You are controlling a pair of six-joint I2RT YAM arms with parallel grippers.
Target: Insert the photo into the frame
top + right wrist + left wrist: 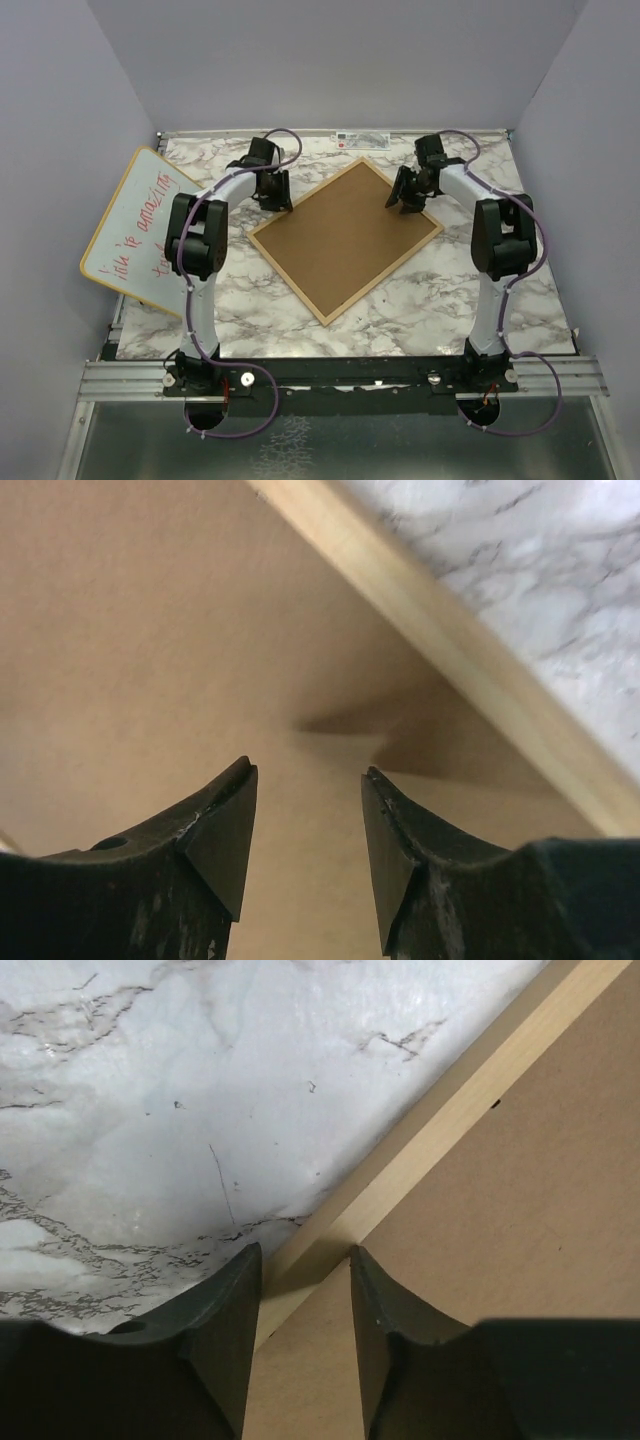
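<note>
Two grippers hang over the frame, one at each of its upper sides, and both stand partly open with nothing between their fingers.

The left gripper point(306, 1252) sits at the frame's far-left long side. Its fingers are apart. One tip is over the edge where the marble table point(420, 300) meets the pale wooden rail, and the other is over the brown backing board point(345, 240). The rail crosses slantwise under the gap. The tips are very low, but I cannot tell whether they actually press on the wood.

The right gripper point(308, 770) is inside the frame's border, near the far-right short side. Its fingers are spread about as far as the other pair and point down at the bare backing board. The rail passes just to its right, with marble beyond that. A soft shadow lies on the board ahead of the tips, and I cannot tell whether they touch it.

The frame point(288, 280) lies flat at the middle of the table, back side up, so the brown board fills the thin light-wood border. It is turned like a diamond, with one corner towards the back wall and one towards the arm bases. Its long axis runs from near left to far right.

A round-cornered whiteboard point(140, 225) with red handwriting lies tilted at the table's left edge, well apart from the frame.
</note>
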